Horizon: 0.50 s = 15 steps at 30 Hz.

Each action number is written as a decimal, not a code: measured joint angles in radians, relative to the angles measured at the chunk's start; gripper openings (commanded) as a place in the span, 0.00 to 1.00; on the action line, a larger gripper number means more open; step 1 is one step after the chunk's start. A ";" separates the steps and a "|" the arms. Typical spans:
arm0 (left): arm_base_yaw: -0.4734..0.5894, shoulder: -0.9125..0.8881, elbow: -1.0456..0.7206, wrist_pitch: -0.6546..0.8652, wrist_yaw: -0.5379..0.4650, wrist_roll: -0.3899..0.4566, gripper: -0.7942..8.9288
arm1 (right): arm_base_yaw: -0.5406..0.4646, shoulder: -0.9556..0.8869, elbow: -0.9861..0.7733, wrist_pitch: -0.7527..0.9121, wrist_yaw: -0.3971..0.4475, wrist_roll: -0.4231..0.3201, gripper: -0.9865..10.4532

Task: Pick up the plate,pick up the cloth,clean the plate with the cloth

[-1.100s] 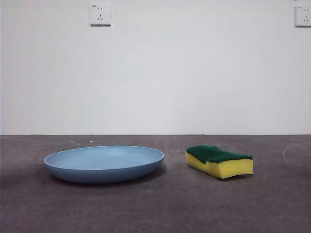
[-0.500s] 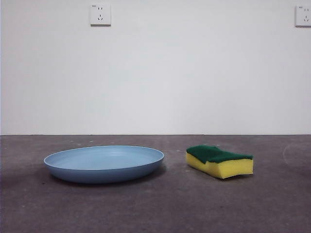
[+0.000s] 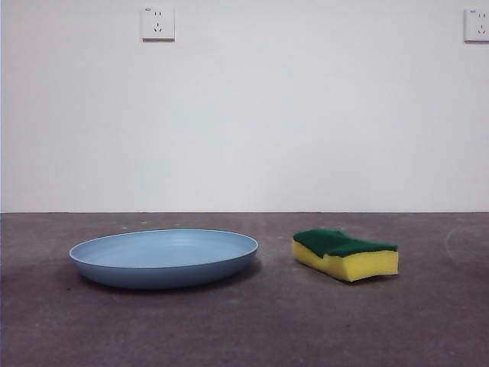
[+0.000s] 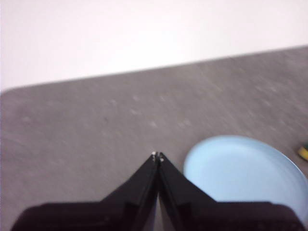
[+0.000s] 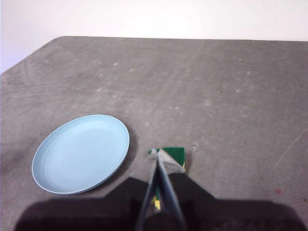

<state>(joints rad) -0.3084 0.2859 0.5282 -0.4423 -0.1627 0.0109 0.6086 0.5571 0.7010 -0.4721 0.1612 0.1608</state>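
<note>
The light-blue plate [image 3: 164,257] lies flat on the grey table, left of centre in the front view. To its right rests the cloth [image 3: 345,254], a yellow sponge with a green top. Neither arm shows in the front view. My left gripper [image 4: 157,156] is shut and empty, held above the table with the plate [image 4: 240,173] off to one side of its tips. My right gripper [image 5: 155,152] is also shut and empty, high above the table, its tips over the cloth [image 5: 174,156], which it partly hides; the plate [image 5: 82,153] lies beside it.
The grey table [image 3: 244,329] ends at a white wall with two sockets [image 3: 157,23]. A rounded table corner [image 5: 57,41] shows in the right wrist view.
</note>
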 measured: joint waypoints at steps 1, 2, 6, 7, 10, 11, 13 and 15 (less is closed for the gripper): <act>0.024 0.000 -0.010 0.030 0.010 0.010 0.08 | 0.000 0.000 0.000 0.000 0.000 0.000 0.09; 0.059 -0.001 -0.032 0.075 0.024 0.024 0.08 | 0.000 0.000 0.000 0.000 0.000 0.000 0.09; 0.167 -0.021 -0.144 0.212 0.119 0.066 0.08 | 0.000 0.000 0.000 0.000 0.000 0.000 0.09; 0.190 -0.030 -0.174 0.244 0.143 0.070 0.08 | 0.000 0.000 0.000 0.000 0.000 0.000 0.09; 0.253 -0.062 -0.270 0.339 0.206 0.079 0.08 | 0.000 0.000 0.000 0.000 0.000 0.000 0.09; 0.269 -0.076 -0.301 0.367 0.217 0.079 0.08 | 0.000 0.000 0.000 0.000 0.000 0.000 0.09; 0.290 -0.104 -0.352 0.399 0.224 0.079 0.08 | 0.000 0.000 0.000 0.000 0.000 0.000 0.09; 0.309 -0.136 -0.401 0.410 0.224 0.076 0.08 | 0.000 0.000 0.000 0.000 0.000 0.000 0.09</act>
<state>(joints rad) 0.0002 0.1501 0.1268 -0.0322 0.0608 0.0872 0.6086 0.5571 0.7010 -0.4725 0.1612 0.1612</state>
